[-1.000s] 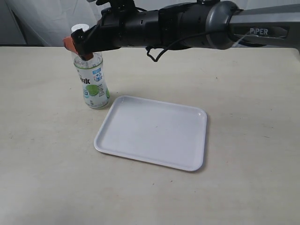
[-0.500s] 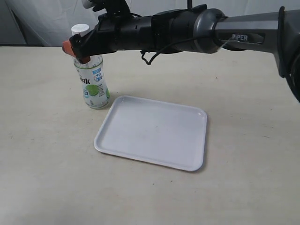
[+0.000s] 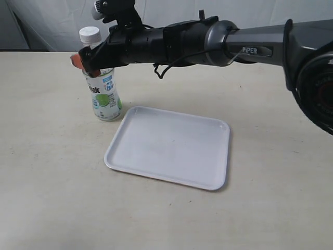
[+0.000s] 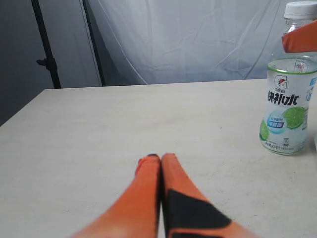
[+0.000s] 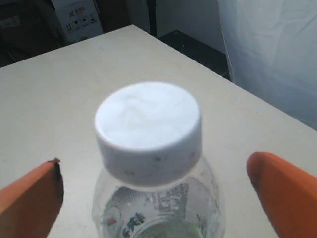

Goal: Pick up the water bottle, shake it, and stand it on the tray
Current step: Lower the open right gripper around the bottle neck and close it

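A beige table (image 3: 52,198) before a white curtain (image 4: 198,39) holds one water bottle (image 3: 102,94) — upright, just beside the one tray (image 3: 169,146), not on it. Two grippers: the right gripper (image 3: 86,62) is spread around the bottle's neck without touching it; the left gripper (image 4: 161,161) is pressed together, well apart.

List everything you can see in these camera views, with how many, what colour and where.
water bottle: one, clear with white cap and white-blue-green label, upright on the table beside a corner of the tray
tray: one, white, flat on the table, nothing on it
table: one, beige, under everything
backdrop cloth: one, white, behind the table
stand pole: one, black, by the cloth
right arm: one, black and grey, reaching across above the table
right gripper: one, orange fingers, open around the bottle's neck
left gripper: one, orange and black, shut, over the table away from the bottle
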